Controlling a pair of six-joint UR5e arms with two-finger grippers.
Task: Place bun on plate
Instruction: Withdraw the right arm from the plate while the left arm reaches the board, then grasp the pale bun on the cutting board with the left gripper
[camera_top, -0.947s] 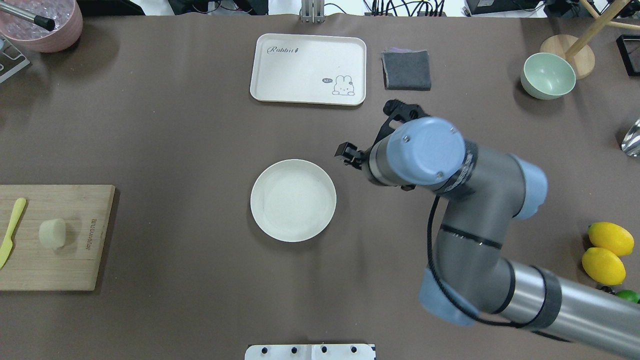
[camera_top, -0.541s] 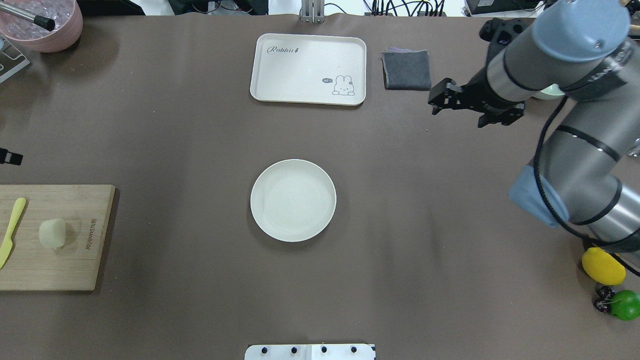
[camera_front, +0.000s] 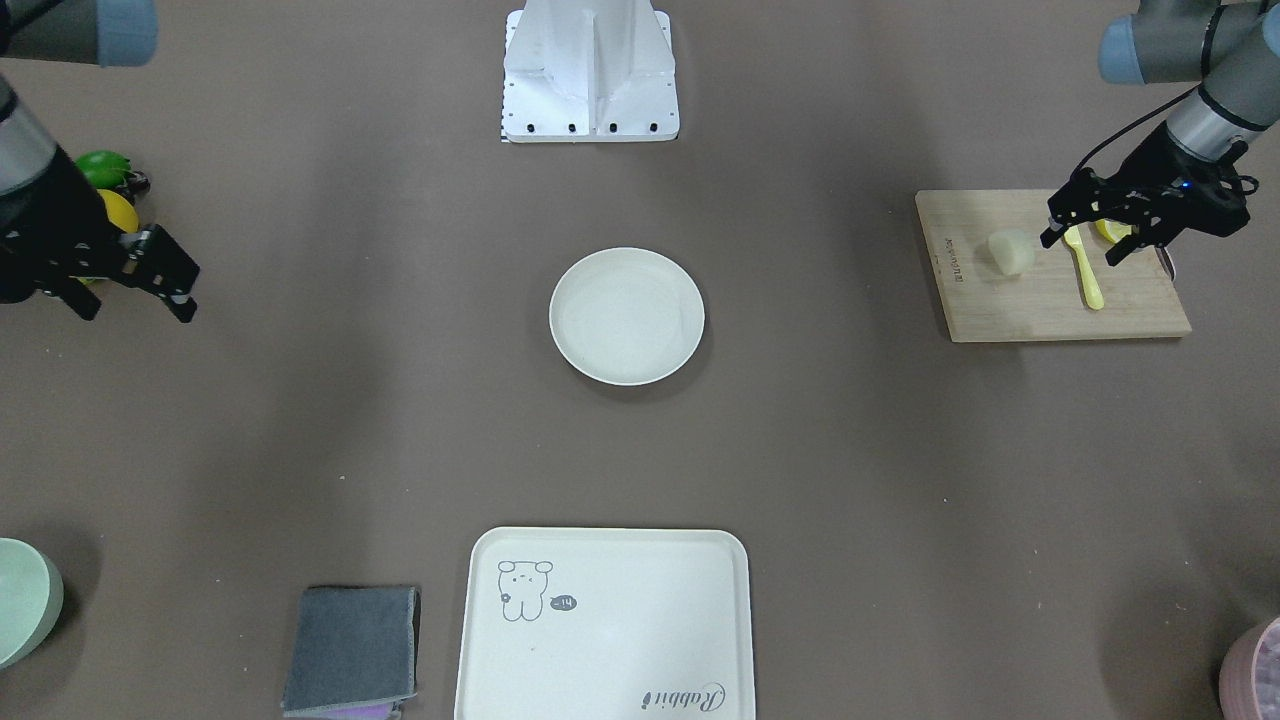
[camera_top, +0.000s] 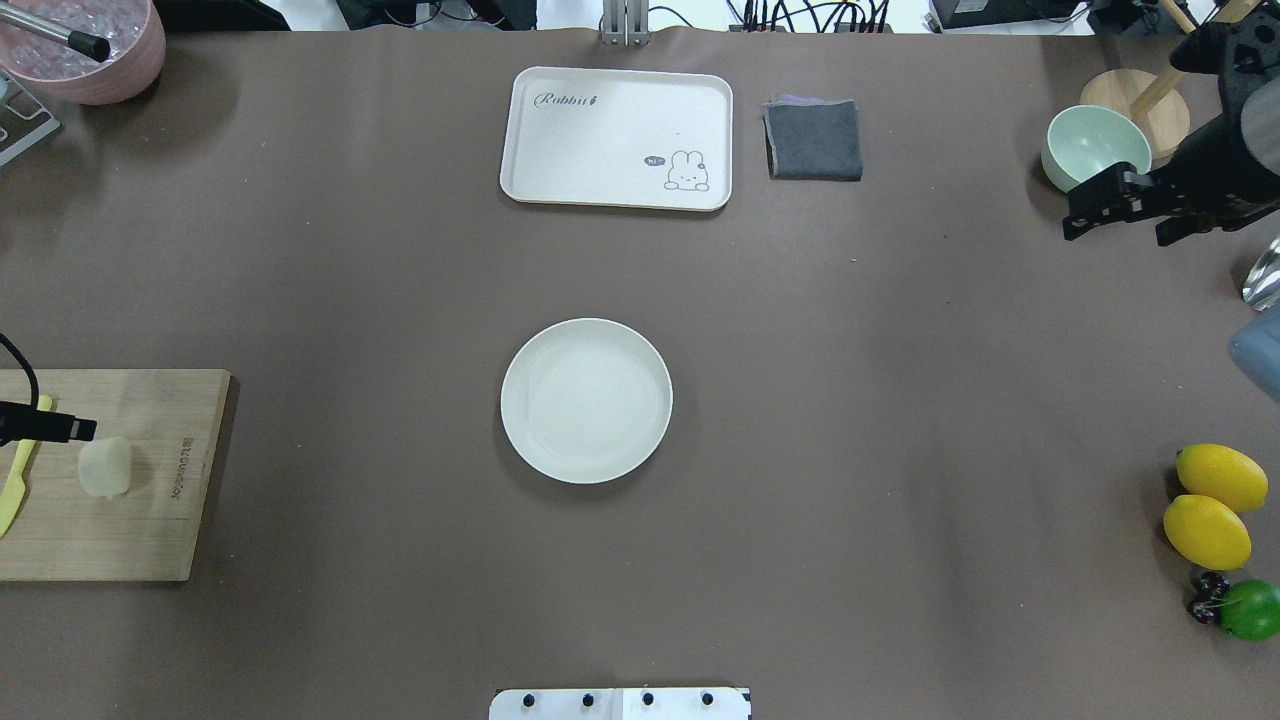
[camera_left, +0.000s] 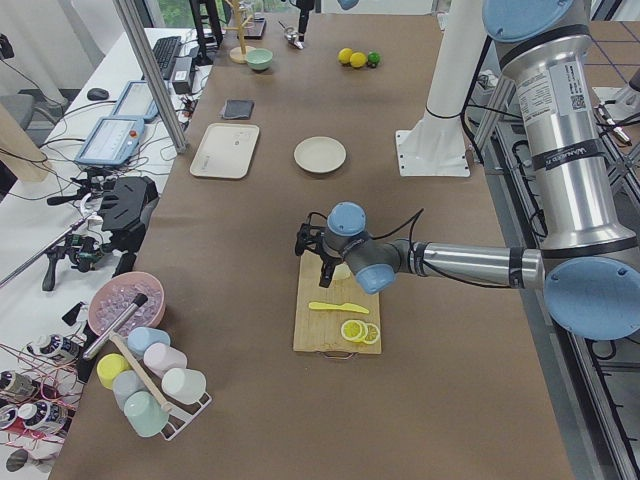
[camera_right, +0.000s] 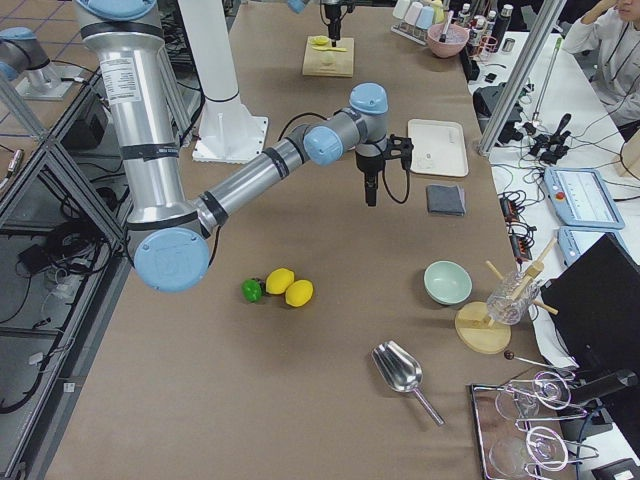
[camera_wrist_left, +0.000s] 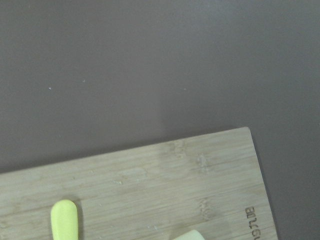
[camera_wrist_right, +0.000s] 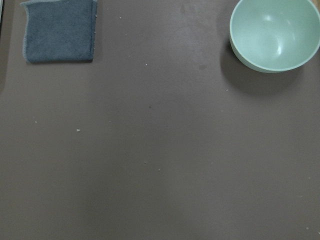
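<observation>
The left gripper (camera_front: 1082, 241), jaws spread wide and holding nothing, hangs over the far end of the rectangular bamboo cutting board (camera_front: 1040, 310), above a pale yellow plastic knife (camera_front: 1086, 272). It seems clear of the wood, though its height is hard to judge. Just beside it on the board sits the small cream-white rounded bun (camera_front: 1010, 251). The round shallow cream plate (camera_front: 627, 316) lies well apart at mid-table. The right gripper (camera_top: 1118, 226), also open and holding nothing, hovers near a pale green bowl (camera_top: 1096, 150).
</observation>
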